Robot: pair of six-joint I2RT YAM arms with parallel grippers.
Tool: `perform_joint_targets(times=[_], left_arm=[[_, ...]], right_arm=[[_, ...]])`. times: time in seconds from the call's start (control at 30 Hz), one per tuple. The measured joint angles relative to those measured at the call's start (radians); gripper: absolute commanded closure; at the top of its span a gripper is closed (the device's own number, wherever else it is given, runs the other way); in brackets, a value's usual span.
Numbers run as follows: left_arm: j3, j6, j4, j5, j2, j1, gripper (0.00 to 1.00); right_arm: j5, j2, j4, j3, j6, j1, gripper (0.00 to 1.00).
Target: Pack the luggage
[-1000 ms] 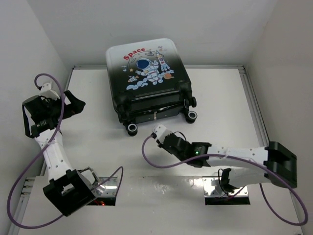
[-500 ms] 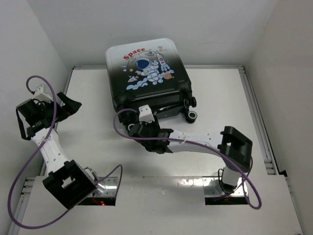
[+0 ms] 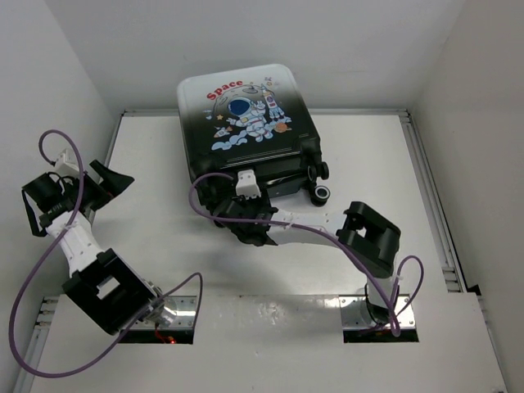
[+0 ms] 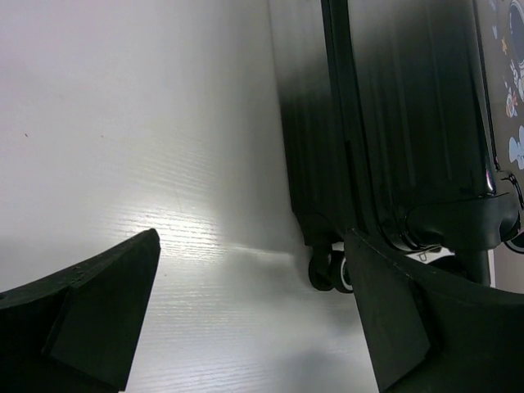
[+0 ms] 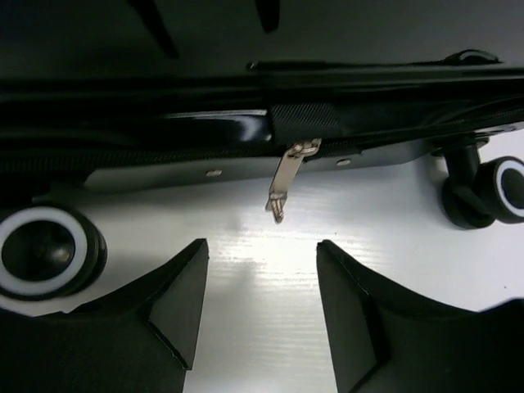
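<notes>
1. The luggage (image 3: 241, 131) lies upper centre, wheels toward the arms. The right gripper (image 5: 262, 244), jaws parted and empty, should centre on the zipper pull (image 5: 283, 182) before closing.
2. The left gripper (image 3: 105, 180) hangs wide open and empty, mid-left.
3. Only the right wrist view shows the pull; overhead, the arm hides it.

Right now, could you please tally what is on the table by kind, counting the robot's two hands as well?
luggage: 1
hands: 2 (left hand, right hand)
total: 3
</notes>
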Motion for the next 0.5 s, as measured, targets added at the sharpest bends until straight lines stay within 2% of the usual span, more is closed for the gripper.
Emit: perform_joint_targets(times=[0.23, 0.5], left_arm=[[-0.005, 0.010, 0.005, 0.031, 0.019, 0.013, 0.00], [-0.005, 0.018, 0.009, 0.044, 0.039, 0.014, 0.00]], right_arm=[[0.066, 0.024, 0.142, -0.005, -0.045, -0.031, 0.43], [0.080, 0.047, 0.272, -0.042, -0.143, -0.085, 0.47]])
